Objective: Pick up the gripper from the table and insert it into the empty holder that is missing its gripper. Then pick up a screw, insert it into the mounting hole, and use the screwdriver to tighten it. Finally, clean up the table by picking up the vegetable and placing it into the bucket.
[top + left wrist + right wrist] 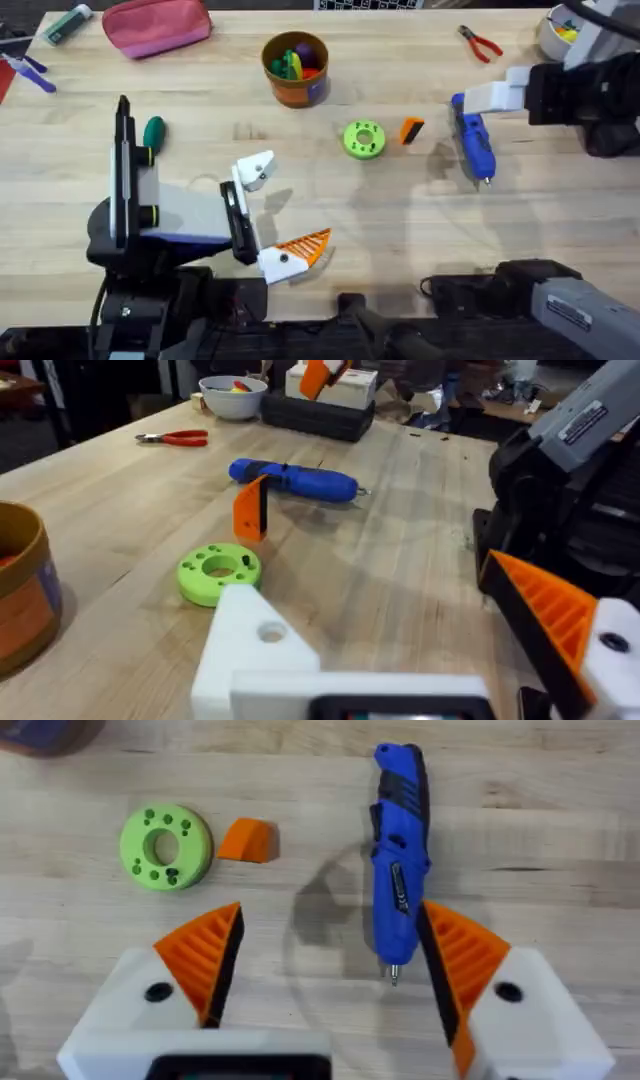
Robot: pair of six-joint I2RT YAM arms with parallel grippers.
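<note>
My light plank counter (300,190), orange bucket (295,70), green holed disc (363,139) just beside orange gripper (411,130), blue screwdriver (474,143), dark green vegetable (153,131), red-handled pliers (480,43), pink pouch (157,25).

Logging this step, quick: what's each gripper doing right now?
Left gripper: open, holding nothing, one orange pad missing.
Right gripper: open, empty, above the screwdriver.

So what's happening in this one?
Early stage. The right gripper hangs open above the blue screwdriver, not gripping it. The left gripper is open, with one finger lacking its orange pad. The loose orange gripper lies by the green holed disc; the vegetable is outside the bucket.
</note>
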